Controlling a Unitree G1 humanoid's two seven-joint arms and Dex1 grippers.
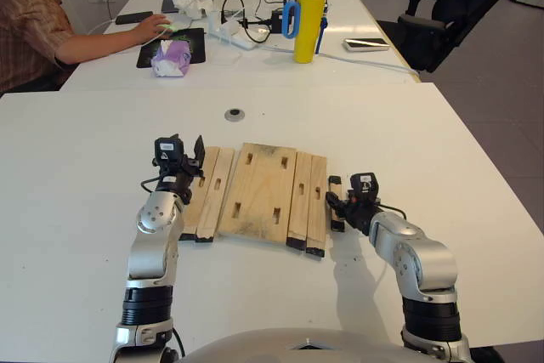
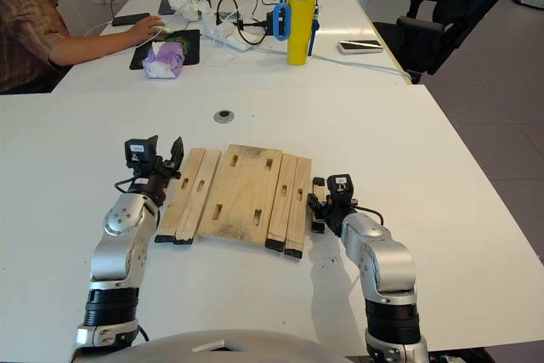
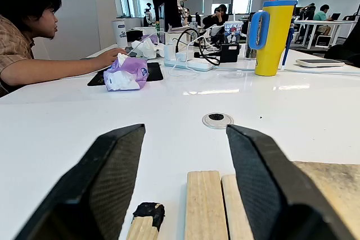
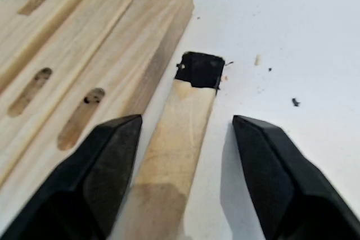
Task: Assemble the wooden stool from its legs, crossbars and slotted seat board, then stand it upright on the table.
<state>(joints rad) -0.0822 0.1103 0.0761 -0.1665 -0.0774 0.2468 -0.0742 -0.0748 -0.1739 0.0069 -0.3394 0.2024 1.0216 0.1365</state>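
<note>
The slotted seat board (image 1: 259, 191) lies flat mid-table. Two slotted leg bars (image 1: 211, 189) rest against its left side and two more (image 1: 308, 201) against its right. A thin crossbar (image 1: 335, 201) with black ends lies just right of those. My right gripper (image 4: 187, 119) is open and low over the table, one finger on each side of that crossbar (image 4: 185, 133), not touching it. My left gripper (image 1: 189, 154) is open above the far end of the left leg bars (image 3: 205, 203). A black-tipped thin bar (image 3: 147, 216) lies beside them.
A round cable grommet (image 1: 235, 115) sits in the table beyond the boards. On the far table are a yellow tumbler (image 1: 308, 23), a purple tissue pack (image 1: 171, 59), cables and a phone (image 1: 365, 44). A person sits there.
</note>
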